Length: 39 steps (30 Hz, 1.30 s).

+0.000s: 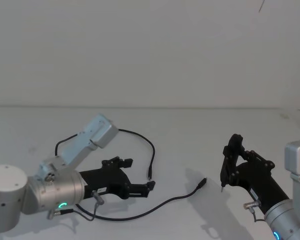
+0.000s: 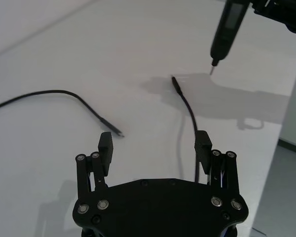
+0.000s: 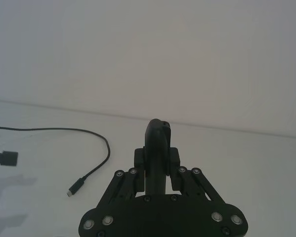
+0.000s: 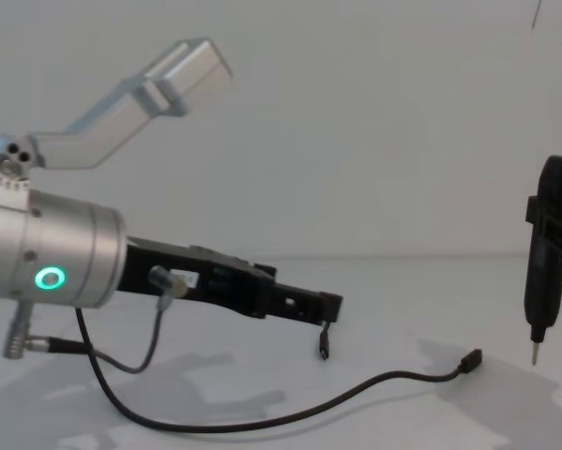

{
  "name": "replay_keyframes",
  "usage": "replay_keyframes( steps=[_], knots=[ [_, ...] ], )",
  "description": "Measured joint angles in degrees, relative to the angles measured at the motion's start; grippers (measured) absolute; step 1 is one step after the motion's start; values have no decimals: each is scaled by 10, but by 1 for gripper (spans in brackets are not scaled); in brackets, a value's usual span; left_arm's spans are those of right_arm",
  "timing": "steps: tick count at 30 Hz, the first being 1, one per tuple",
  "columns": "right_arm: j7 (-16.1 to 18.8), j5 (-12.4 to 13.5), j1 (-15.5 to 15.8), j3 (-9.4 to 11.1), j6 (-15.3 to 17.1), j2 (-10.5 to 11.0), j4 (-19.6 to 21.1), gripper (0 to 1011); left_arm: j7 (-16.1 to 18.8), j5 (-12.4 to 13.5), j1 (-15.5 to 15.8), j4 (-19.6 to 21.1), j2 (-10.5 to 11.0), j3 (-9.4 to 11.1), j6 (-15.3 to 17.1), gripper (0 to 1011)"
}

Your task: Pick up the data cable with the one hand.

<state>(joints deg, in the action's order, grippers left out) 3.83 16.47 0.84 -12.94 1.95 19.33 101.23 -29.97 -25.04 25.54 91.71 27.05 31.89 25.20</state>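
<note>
The left gripper hovers low over the table with its jaws spread wide and empty, so the grasp is not yet made. The data cable lies slack on the table, with one plug just beside a fingertip. By my judgement, lowering, closing and lifting all remain. At the right, the right gripper stands parked, clenched on a slim black tool.
</note>
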Motion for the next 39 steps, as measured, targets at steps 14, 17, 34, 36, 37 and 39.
replay_keyframes(
  steps=[14,17,34,36,37,39],
  knots=[
    [0,0,0,0,0,0,0,279,-8,-3,44,-32,-27,39,66,1001],
    [0,0,0,0,0,0,0,279,-8,-2,51,-39,-32,47,74,1001],
    [0,0,0,0,0,0,0,279,6,9,73,-68,-55,80,101,1001],
    [0,0,0,0,0,0,0,279,7,12,75,-70,-58,83,103,1001],
    [0,0,0,0,0,0,0,279,8,12,76,-71,-59,84,103,1001],
    [0,0,0,0,0,0,0,279,9,14,77,-73,-60,86,104,1001]
  ],
)
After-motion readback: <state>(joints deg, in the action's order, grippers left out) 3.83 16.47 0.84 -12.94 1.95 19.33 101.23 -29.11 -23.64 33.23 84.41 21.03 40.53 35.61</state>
